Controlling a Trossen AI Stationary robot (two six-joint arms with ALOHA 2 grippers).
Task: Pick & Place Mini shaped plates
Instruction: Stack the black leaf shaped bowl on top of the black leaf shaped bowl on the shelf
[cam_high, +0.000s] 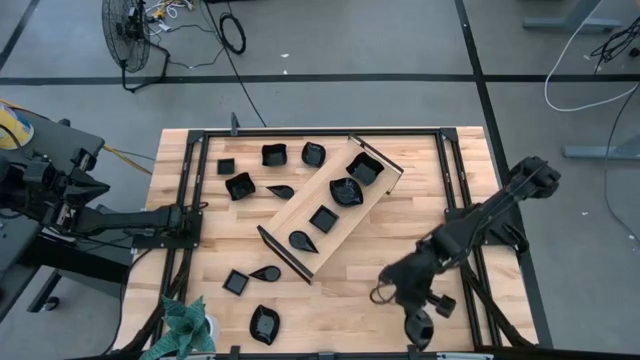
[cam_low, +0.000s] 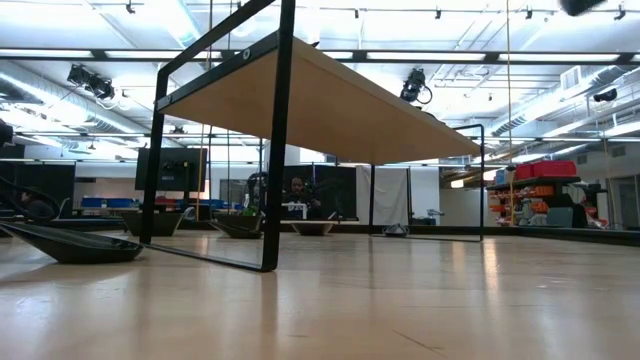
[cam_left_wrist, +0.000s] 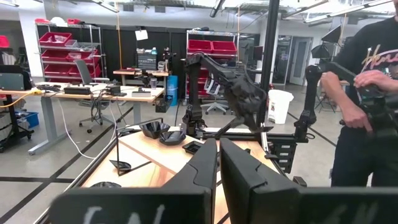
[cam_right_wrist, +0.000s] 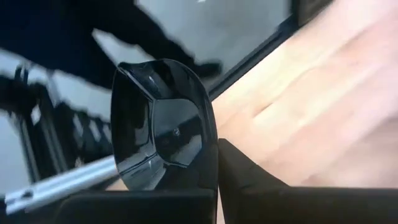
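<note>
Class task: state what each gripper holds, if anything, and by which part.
The right gripper pinches a glossy black mini plate by its rim, the dish standing on edge. The left gripper holds nothing.

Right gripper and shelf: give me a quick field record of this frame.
right gripper: at the table's near right edge, shut on a small glossy black dish, pinched by its rim
left gripper: parked at the left edge, shut, holding nothing
shelf: long light-wood shelf raised on black frame legs, standing diagonally mid-table
dishes on shelf: four
loose dishes on table: eight visible, spread behind and in front of the shelf's left side
person: stands beyond the table, seen in the left wrist view
</note>
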